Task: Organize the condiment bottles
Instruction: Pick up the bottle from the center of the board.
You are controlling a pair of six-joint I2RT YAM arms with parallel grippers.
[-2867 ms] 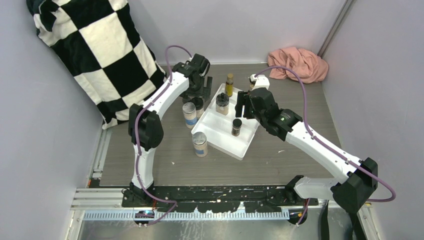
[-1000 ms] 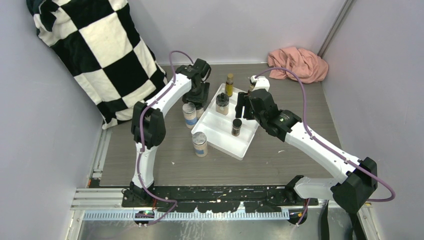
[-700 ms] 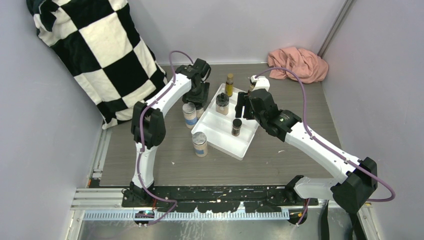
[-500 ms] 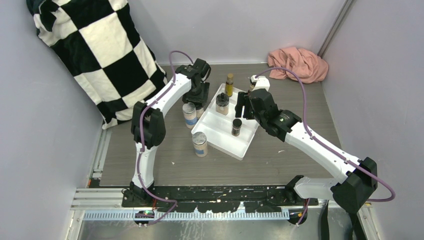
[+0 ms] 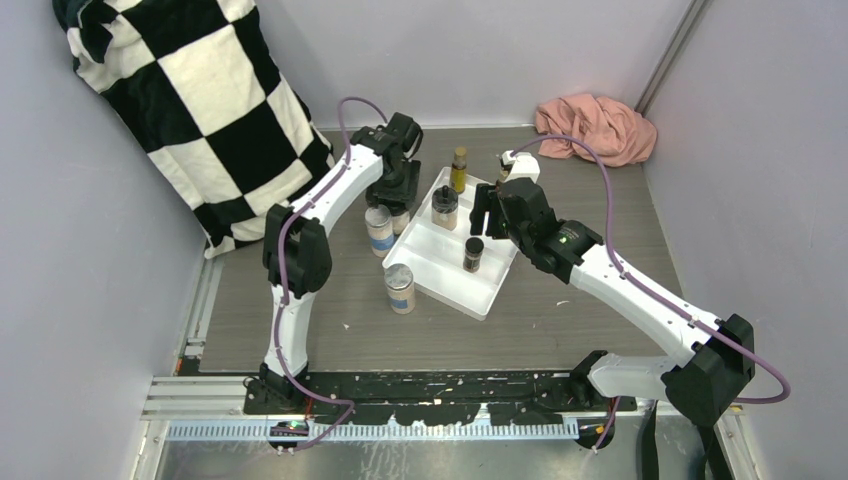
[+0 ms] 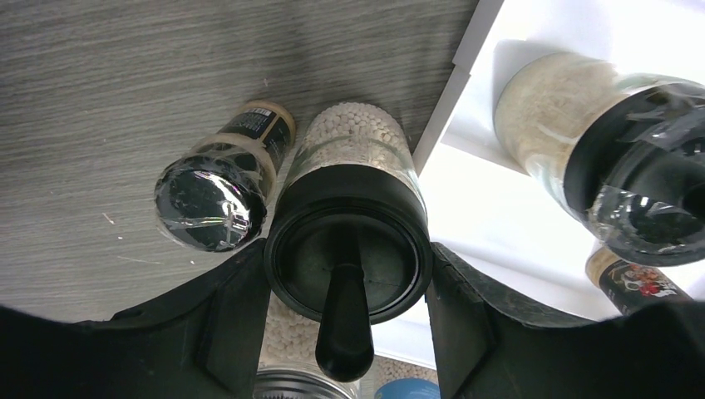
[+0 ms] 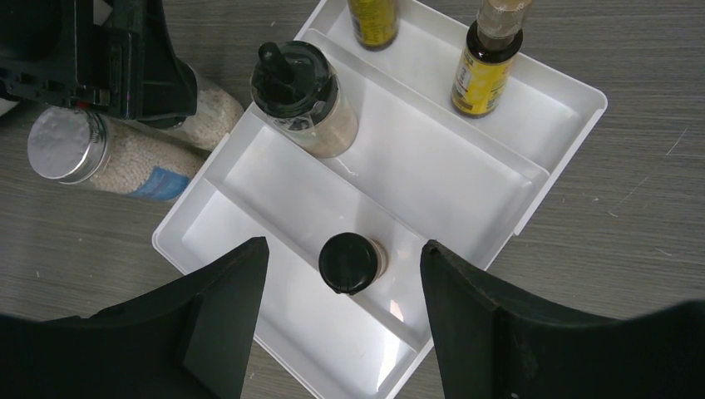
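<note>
In the left wrist view my left gripper point(image 6: 347, 287) is shut on a black-lidded jar of white pellets point(image 6: 349, 166); both fingers press its lid beside the tray's left edge. A small shiny-capped bottle point(image 6: 214, 199) stands just left of it. The white tray point(image 5: 455, 275) holds a black-lidded powder jar point(image 5: 444, 207), a slim amber bottle point(image 5: 459, 170) and a small dark bottle point(image 5: 473, 254). My right gripper point(image 7: 345, 324) hangs open well above the small dark bottle point(image 7: 350, 263). Two blue-labelled, silver-lidded jars point(image 5: 379, 229) point(image 5: 400, 288) stand left of the tray.
A black-and-white checkered cloth point(image 5: 190, 90) lies at the back left and a pink cloth point(image 5: 598, 128) at the back right. A second amber bottle point(image 7: 485, 62) stands in the tray's far compartment. Walls close the table in on three sides.
My left gripper's jaws have closed a little onto the black-lidded jar and the left wrist has shifted slightly. The right arm has not moved.
</note>
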